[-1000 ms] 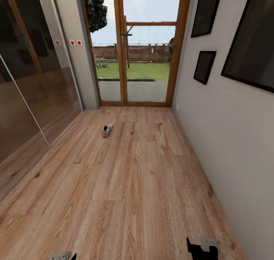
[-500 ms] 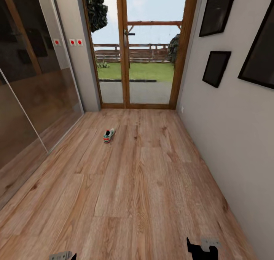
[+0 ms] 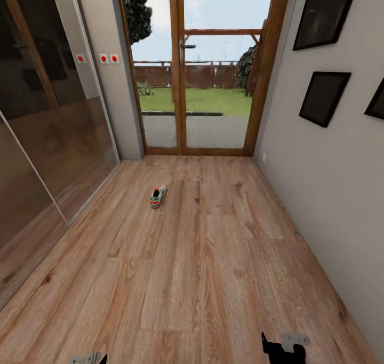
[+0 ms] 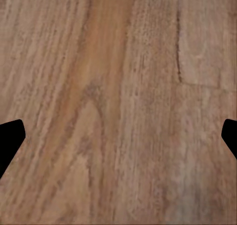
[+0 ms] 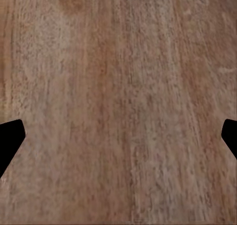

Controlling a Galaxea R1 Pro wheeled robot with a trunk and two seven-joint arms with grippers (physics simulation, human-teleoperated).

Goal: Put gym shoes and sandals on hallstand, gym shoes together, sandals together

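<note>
Corridor, head view: one gym shoe [image 3: 157,196] lies alone on the corridor floor [image 3: 213,278], well ahead, short of the glazed door [image 3: 202,71]; the right end effector [image 3: 278,348] hangs low and well apart from it, so any grab from this range would likely close on air. Left wrist view: left end effector [image 4: 118,136] spread wide over bare planks, holding nothing. Right wrist view: fingertips equally parted, empty; a skewed approach could nudge the shoe away.
</note>
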